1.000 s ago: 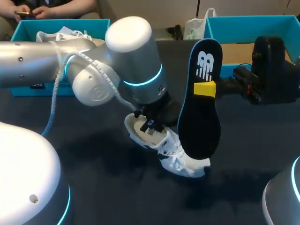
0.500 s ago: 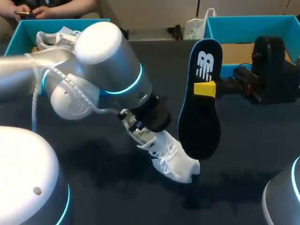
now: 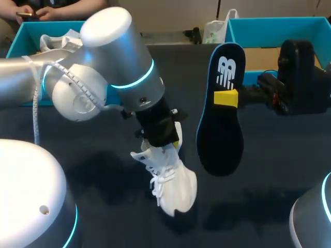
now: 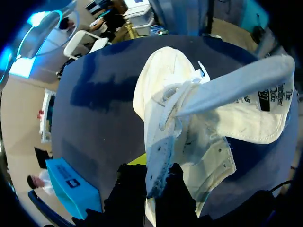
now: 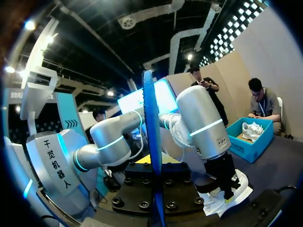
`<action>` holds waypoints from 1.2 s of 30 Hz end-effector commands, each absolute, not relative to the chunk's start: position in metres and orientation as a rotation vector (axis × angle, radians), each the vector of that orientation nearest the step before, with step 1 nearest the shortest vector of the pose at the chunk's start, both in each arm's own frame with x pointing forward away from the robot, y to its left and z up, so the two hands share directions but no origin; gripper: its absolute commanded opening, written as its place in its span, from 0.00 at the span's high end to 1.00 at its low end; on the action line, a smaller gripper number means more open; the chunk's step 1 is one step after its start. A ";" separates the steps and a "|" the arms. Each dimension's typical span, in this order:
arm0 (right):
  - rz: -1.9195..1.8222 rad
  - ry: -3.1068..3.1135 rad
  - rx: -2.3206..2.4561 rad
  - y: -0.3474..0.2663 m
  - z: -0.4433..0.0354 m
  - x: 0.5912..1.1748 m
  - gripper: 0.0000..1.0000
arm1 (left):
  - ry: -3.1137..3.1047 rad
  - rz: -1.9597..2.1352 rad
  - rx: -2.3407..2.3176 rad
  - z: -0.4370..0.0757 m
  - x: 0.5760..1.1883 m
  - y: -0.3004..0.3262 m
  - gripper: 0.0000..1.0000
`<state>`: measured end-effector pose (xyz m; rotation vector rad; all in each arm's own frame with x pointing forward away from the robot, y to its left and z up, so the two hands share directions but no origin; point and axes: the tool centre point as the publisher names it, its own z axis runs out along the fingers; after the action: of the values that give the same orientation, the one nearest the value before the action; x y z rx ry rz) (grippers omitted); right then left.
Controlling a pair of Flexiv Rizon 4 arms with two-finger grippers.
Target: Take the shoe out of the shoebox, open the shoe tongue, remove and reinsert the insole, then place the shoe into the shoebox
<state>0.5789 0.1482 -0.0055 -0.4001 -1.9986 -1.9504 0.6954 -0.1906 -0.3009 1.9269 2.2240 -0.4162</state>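
A white shoe (image 3: pixel 170 178) hangs over the dark table, toe down and tongue pulled open. My left gripper (image 3: pixel 163 135) is shut on its upper edge. In the left wrist view the shoe (image 4: pixel 189 109) fills the space ahead of the left gripper (image 4: pixel 158 182), whose fingers pinch the eyelet side. My right gripper (image 3: pixel 226 98) is shut on a dark insole (image 3: pixel 220 124), held upright to the right of the shoe and apart from it. In the right wrist view the insole (image 5: pixel 152 142) shows edge-on in the right gripper (image 5: pixel 155 176), with the shoe (image 5: pixel 227 191) beyond.
A blue shoebox (image 3: pixel 31 31) at the back left holds another white shoe (image 3: pixel 57 41). A second blue shoebox (image 3: pixel 279 25) stands at the back right behind my right arm. Dark table surface (image 3: pixel 269 175) lies below both grippers.
My left arm has swung and lifted the shoe, turning it from a slant to toe-down and shifting it left of the insole. The right arm and insole have not moved.
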 end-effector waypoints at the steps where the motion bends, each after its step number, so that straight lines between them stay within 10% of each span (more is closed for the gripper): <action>1: -1.949 -1.999 -0.402 0.150 -0.007 0.579 1.00 | 2.131 -0.316 2.103 -0.308 0.695 -0.201 1.00; 36: -1.949 -1.999 -0.402 0.150 -0.007 0.579 1.00 | 2.110 -0.197 2.220 -0.381 0.696 -0.235 1.00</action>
<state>0.5789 0.1482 -0.0055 -0.4001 -1.9987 -1.9502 0.6953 -0.2290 -0.3752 2.2177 2.1123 -0.2000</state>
